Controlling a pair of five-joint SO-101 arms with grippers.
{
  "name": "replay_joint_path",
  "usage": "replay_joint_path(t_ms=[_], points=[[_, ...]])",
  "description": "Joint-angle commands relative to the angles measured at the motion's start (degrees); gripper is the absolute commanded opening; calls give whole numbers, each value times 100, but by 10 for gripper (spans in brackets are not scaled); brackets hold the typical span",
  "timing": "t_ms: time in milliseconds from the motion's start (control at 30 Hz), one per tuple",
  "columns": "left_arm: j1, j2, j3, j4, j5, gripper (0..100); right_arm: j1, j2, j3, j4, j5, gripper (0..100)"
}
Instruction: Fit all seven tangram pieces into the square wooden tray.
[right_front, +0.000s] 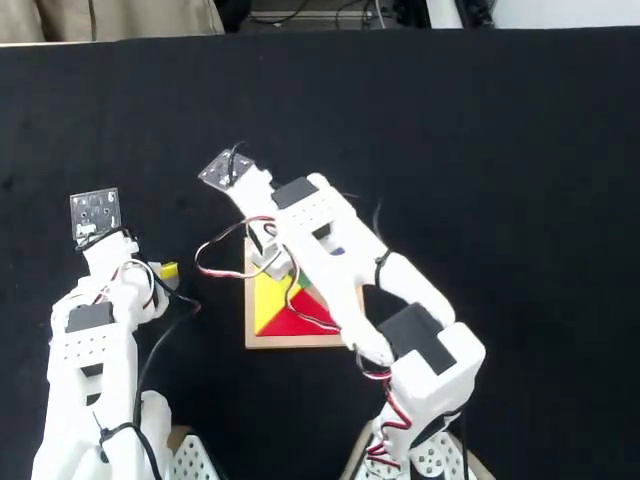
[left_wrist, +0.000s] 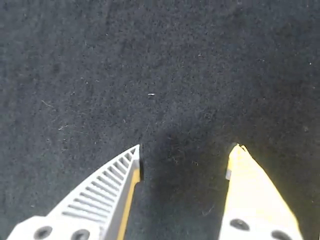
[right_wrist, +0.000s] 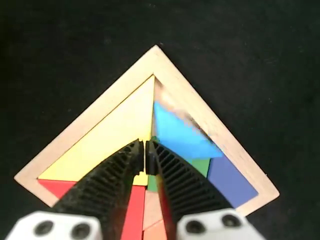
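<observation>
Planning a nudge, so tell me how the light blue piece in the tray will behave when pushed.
The light blue piece looks stiff and flat, so it should slide rather than bend. One edge seems to ride on the green and dark blue pieces, so a push may tip it.

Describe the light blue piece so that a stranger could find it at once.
Find the square wooden tray on the black table. Inside, next to the big yellow triangle, lies the light blue piece; it is much paler than the dark blue piece beside it.

No text, label, number or sign can be read anywhere.
</observation>
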Motion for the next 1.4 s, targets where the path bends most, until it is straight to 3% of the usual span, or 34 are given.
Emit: replay_joint_path(t_ms=[0, 167, 400, 633, 867, 1133, 1267, 1367], points=[[22, -105, -22, -97, 44, 278, 105, -84, -347, -9, 0, 24], [22, -105, -22, -97, 44, 278, 44, -462, -312, 325, 0, 24], [22, -105, -22, -97, 44, 278, 642, -391, -215, -26, 211, 24], [22, -114, -22, -97, 44, 278, 343, 251, -629, -360, 237, 24], [22, -114, -22, -97, 44, 278, 352, 866, -1376, 237, 220, 9], [22, -70, -13, -246, 62, 278, 756, -1798, -1903, 1996, 193, 11], [84, -114, -22, -246, 105, 278, 1618, -3468, -980, 1864, 211, 11], [576, -132, -180, -281, 264, 278, 2435, -4558, 66, 1222, 220, 11]])
